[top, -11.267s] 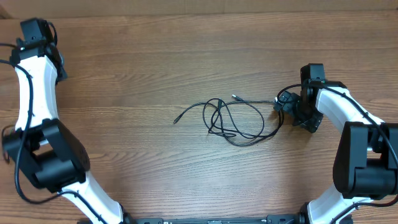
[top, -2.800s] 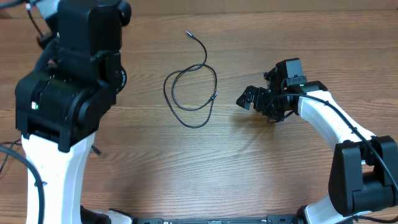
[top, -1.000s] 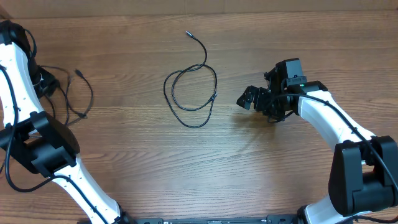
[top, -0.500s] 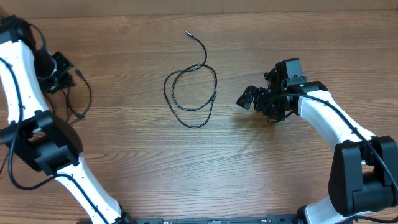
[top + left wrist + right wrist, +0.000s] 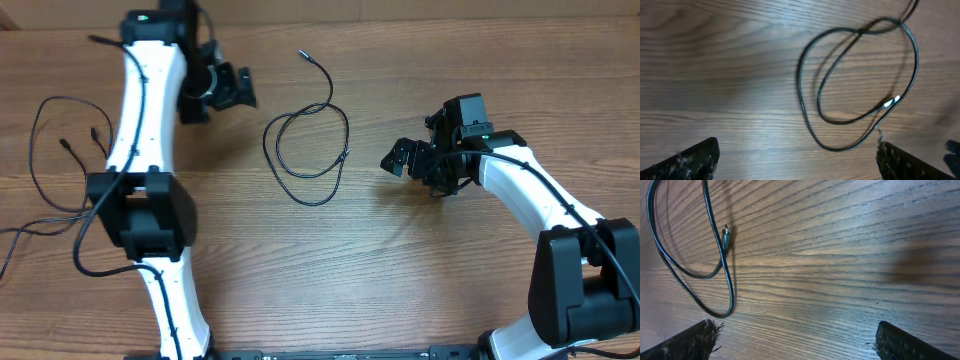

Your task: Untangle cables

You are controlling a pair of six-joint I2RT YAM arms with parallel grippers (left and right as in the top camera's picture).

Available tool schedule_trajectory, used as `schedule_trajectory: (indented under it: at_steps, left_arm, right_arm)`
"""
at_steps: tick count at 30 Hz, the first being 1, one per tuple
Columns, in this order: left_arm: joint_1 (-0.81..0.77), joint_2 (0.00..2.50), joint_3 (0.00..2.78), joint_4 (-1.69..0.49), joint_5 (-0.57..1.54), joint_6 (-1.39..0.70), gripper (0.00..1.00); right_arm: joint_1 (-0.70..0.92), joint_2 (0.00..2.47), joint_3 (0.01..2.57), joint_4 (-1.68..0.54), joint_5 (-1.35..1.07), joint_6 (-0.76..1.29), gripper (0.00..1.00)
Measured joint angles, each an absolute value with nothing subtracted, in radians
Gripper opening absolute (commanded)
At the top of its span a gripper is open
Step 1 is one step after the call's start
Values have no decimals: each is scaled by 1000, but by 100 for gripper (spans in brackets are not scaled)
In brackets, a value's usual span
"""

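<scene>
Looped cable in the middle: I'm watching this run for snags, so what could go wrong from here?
The looped cable crosses itself near its top; the open left claw closing there could pinch both strands and tighten it. The other cable lies close by the left arm, so an arm swing might drag it toward the loop.

1. The left arm and right arm have glossy white shell links joined by bulky black joint housings.
2. Thin black wires run along the white links.
3. A small green light glows near the right wrist.
4. The matte black left hand and matte black right hand have fingertips scuffed pale grey.
</scene>
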State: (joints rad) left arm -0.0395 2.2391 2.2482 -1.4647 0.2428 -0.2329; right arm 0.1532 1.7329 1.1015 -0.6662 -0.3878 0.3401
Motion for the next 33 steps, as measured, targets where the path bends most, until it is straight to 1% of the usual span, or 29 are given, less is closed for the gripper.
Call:
schedule_trajectory:
  at_steps: [2, 4, 7, 9, 11, 14, 16, 19, 20, 24, 29, 30, 31, 33]
  left_arm:
    - [-91, 2239, 2248, -1453, 201, -245, 98]
    - [-139, 2239, 2248, -1441, 154, -266, 84]
    - [-216, 2239, 2240, -1391, 118, -290, 74]
    - [-249, 2239, 2217, -1367, 113, -289, 74]
    - [-265, 2239, 2187, -1339, 111, -292, 80]
    - [-289, 2242, 2093, -1277, 107, -301, 79]
    - [-300, 2245, 2016, -1234, 107, -308, 76]
    - [-302, 2246, 1948, -1150, 107, -311, 78]
    - [-302, 2247, 1888, -1105, 103, -312, 79]
    - [-302, 2248, 1808, -1005, 86, -315, 68]
    - [-302, 2248, 1745, -929, 73, -315, 67]
    - [-302, 2246, 1719, -901, 70, -315, 65]
    - [-302, 2241, 1708, -888, 67, -315, 59]
    - [-302, 2225, 1674, -850, 59, -315, 16]
  right_arm:
    - [153, 1733, 1102, -667, -387, 339, 100]
    - [153, 1733, 1102, -667, -388, 340, 100]
    - [153, 1733, 1102, -666, -387, 340, 100]
    - [153, 1733, 1102, -666, -387, 340, 100]
    - [153, 1733, 1102, -666, -387, 340, 100]
    - [153, 1733, 1102, -667, -388, 340, 100]
    - [153, 1733, 1102, -666, -387, 340, 100]
    - [153, 1733, 1102, -667, -387, 340, 100]
    - [153, 1733, 1102, -667, -388, 340, 100]
    - [153, 1733, 1102, -666, -387, 340, 100]
    - [153, 1733, 1102, -666, -388, 340, 100]
    - [153, 1733, 1102, -667, -387, 340, 100]
    - [153, 1733, 1102, -665, -387, 340, 100]
    - [153, 1733, 1102, -666, -387, 339, 100]
